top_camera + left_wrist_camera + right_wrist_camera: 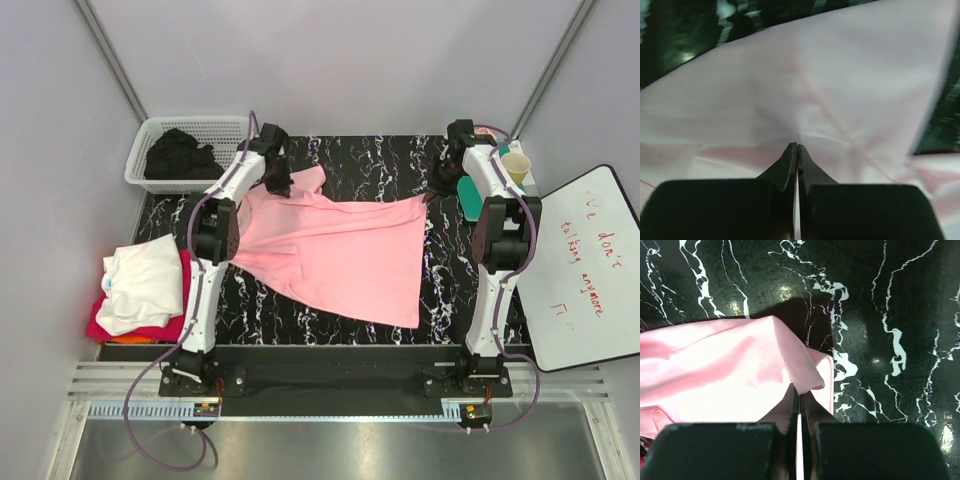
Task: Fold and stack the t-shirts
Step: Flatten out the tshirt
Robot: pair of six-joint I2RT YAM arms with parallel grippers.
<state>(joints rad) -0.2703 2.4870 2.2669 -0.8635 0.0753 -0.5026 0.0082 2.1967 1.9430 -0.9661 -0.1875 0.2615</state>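
Matt cloth t-shirt [330, 250], glossy tabletop [370, 160]

Table [350, 160]: black top, veined white like marble. Lying on it were:
- One pink t-shirt [340, 250], spread rumpled across the middle, with its far right corner raised.
- One white lattice basket [215, 128] at the far left corner, with black cloth [180, 155] inside.
- One stack at the left edge, with a white t-shirt [140, 285] uppermost and a magenta-red t-shirt [108, 325] beneath.

A paper cup [516, 166] stood at the far right corner, its footing unclear. A whiteboard [585, 270] with red writing lay along the right edge.
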